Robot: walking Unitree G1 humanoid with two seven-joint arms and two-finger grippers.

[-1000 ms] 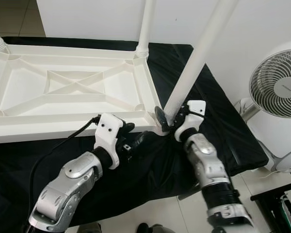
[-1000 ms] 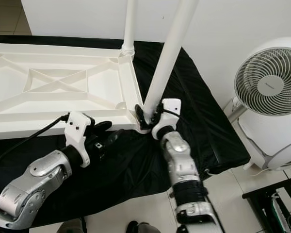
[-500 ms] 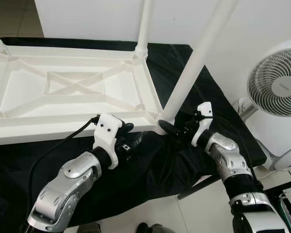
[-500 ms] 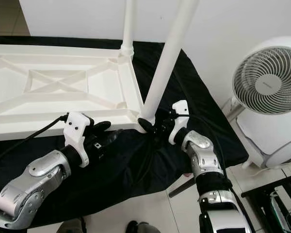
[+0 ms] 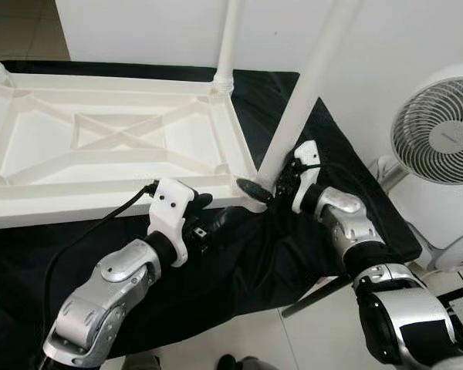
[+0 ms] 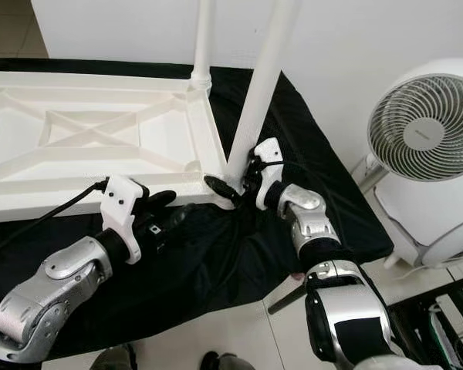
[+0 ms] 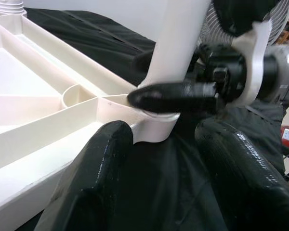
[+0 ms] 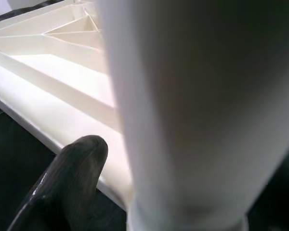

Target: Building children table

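Observation:
A white plastic tabletop point(image 5: 116, 139) lies upside down on a black cloth point(image 5: 239, 270). White legs stand up from its corners: one at the far right point(image 5: 226, 46), one at the near right point(image 5: 305, 100). My right gripper point(image 5: 266, 185) reaches in from the right and is shut on the base of the near right leg point(image 7: 176, 48). One black finger point(image 7: 173, 96) crosses in front of the leg's collar, the other lies behind it. My left gripper point(image 5: 211, 214) hovers open just in front of the tabletop's near rim, with nothing between its fingers point(image 7: 98, 163).
A white floor fan point(image 5: 440, 131) stands close on the right, beside the cloth's edge. A white wall point(image 5: 139, 31) runs behind the tabletop. Pale floor tiles point(image 5: 309, 339) show at the front. A black cable point(image 5: 92, 231) trails from my left wrist.
My right arm has swung from below the near right leg round to its right side, then drawn the hand closer in on the leg's base. The left gripper has stayed put.

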